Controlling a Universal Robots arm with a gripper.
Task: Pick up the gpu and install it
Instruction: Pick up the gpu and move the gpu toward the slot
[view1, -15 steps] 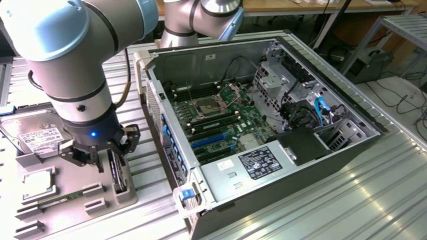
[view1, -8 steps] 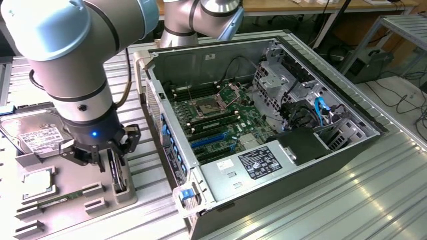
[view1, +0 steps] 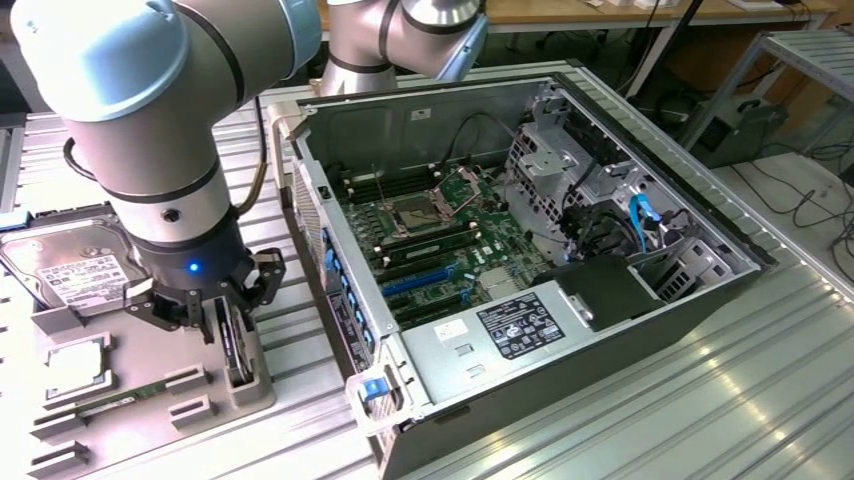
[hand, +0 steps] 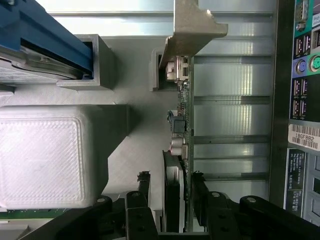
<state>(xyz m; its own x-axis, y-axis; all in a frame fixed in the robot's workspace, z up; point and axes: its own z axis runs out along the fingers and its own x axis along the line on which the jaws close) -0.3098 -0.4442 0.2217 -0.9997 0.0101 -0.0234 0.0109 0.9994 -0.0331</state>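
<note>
Grey tray (view1: 150, 392) on the desk (view1: 707, 400), at the exterior view's left, is holding the gpu (hand: 181, 117) on edge. End effector (hand: 171, 176) is straddling it, can't tell if it's pinching or spread. Open PC case (view1: 387, 125) is sitting further right.

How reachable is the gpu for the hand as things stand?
Probably yes. The hand sits right at the gpu, which stands on edge in the gray holder with nothing else over it; the hard drive lies apart, toward the exterior view's left.
</note>
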